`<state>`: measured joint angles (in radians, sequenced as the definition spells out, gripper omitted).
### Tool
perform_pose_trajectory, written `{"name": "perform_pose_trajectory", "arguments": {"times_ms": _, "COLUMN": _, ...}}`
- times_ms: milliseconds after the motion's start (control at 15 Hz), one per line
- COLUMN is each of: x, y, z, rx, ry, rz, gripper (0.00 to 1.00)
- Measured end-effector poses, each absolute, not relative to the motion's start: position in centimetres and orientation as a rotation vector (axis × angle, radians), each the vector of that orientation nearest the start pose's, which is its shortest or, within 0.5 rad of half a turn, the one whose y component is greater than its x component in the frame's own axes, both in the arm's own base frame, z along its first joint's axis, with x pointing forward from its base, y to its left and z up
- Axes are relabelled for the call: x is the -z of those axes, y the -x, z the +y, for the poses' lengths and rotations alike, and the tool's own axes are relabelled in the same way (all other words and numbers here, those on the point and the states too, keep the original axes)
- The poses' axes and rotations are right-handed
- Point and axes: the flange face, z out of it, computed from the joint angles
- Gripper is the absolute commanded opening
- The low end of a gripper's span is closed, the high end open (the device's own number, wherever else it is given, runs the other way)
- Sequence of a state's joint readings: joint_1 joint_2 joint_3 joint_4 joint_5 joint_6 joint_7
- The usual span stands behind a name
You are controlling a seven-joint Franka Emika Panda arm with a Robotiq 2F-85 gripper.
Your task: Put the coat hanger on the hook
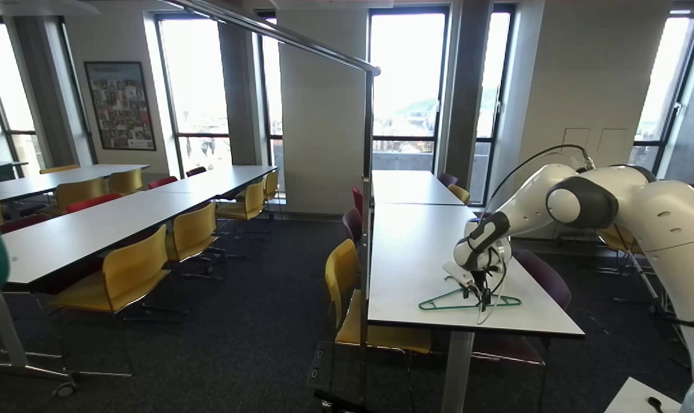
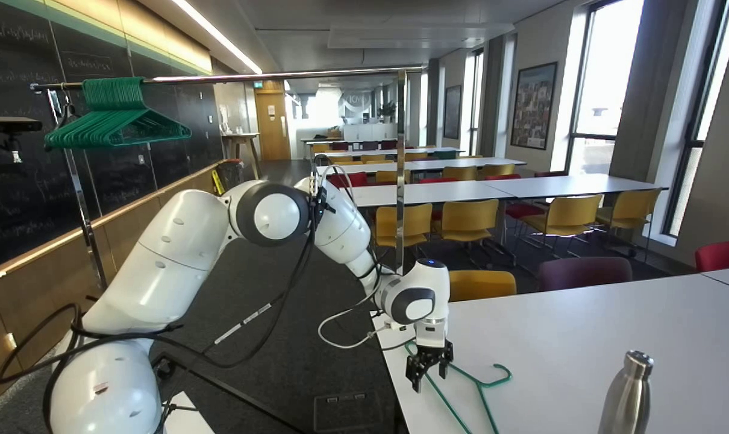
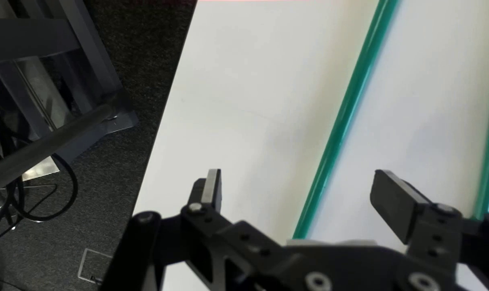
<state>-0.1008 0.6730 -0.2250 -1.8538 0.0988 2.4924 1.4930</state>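
The coat hanger, a thin green triangle with a curved top hook, lies flat on the white table [image 1: 416,246]. The hanger shows in both exterior views [image 1: 439,308] [image 2: 484,398], and its bars cross the wrist view [image 3: 345,117]. My gripper [image 1: 475,299] [image 2: 429,378] is low over the hanger. In the wrist view my gripper [image 3: 296,182] is open, with one bar running between its fingers, touching neither. The hook is the long grey metal rod, the rack's top rail, high above the table in both exterior views [image 1: 295,39] [image 2: 292,76].
Several green hangers [image 2: 114,129] hang from the rail's far end. A rack post [image 1: 369,126] stands beside the table's edge. A steel bottle [image 2: 626,395] stands on the table. A yellow chair [image 1: 342,272] and a purple chair [image 1: 545,275] flank the table.
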Motion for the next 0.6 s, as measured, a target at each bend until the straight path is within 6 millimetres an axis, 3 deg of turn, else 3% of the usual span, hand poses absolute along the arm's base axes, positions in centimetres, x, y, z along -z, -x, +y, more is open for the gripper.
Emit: {"name": "perform_pose_trajectory", "arguments": {"times_ms": 600, "x": -14.5, "y": -60.6, "z": -20.3, "rx": 0.061, "ry": 1.679, "rz": 2.658, "gripper": 1.0}}
